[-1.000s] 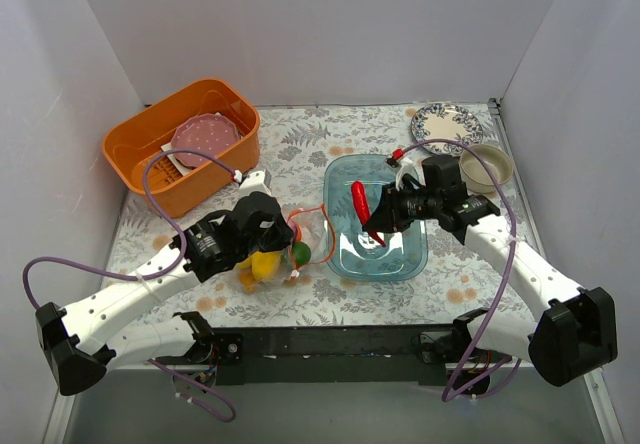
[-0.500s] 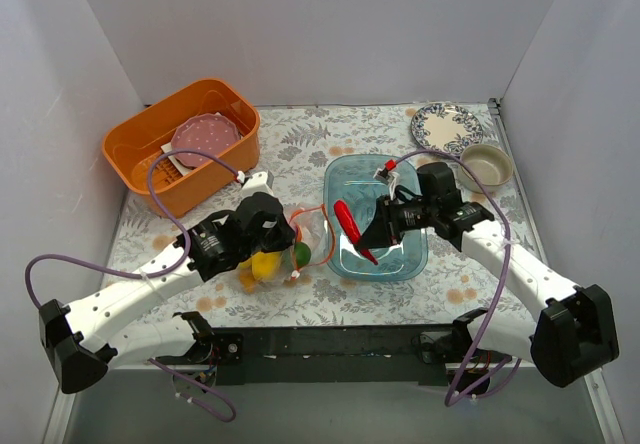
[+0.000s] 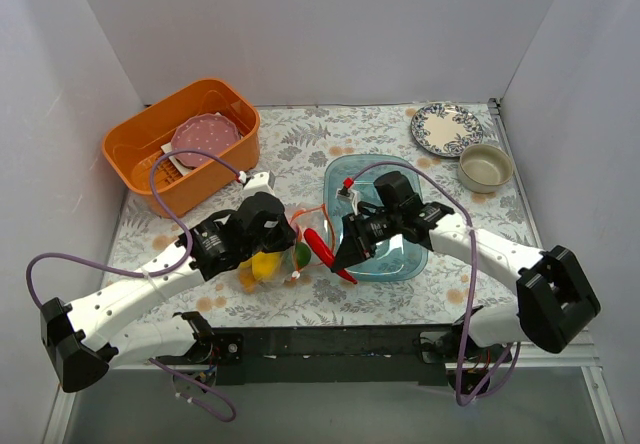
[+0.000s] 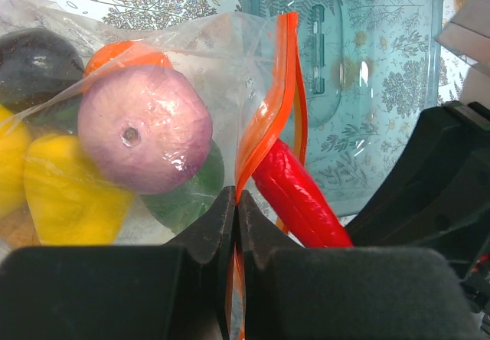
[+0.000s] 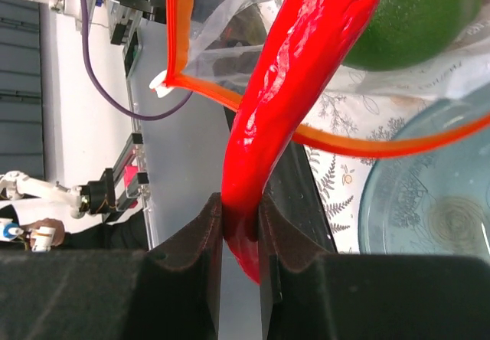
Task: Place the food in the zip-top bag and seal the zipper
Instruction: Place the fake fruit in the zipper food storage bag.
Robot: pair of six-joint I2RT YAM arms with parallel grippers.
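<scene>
The clear zip-top bag (image 3: pixel 300 239) lies left of the blue tray, holding a purple onion (image 4: pixel 144 128), yellow pepper (image 4: pixel 69 198), orange, green and dark fruits. My left gripper (image 4: pixel 236 202) is shut on the bag's orange-red zipper strip (image 4: pixel 264 114) and holds the mouth up. My right gripper (image 5: pixel 240 217) is shut on the red chili (image 5: pixel 298 72), its tip at the open bag mouth. In the top view the chili (image 3: pixel 327 252) sits between the left gripper (image 3: pixel 285 236) and the right gripper (image 3: pixel 345 254).
The clear blue tray (image 3: pixel 400 254) is right of the bag. An orange basket (image 3: pixel 135 149) with a pink plate stands at the back left. A patterned plate (image 3: pixel 445 127) and a beige bowl (image 3: pixel 486 166) are at the back right.
My right gripper has carried the red chili left and down, from over the tray to the bag's mouth. My left gripper has stayed on the zipper strip.
</scene>
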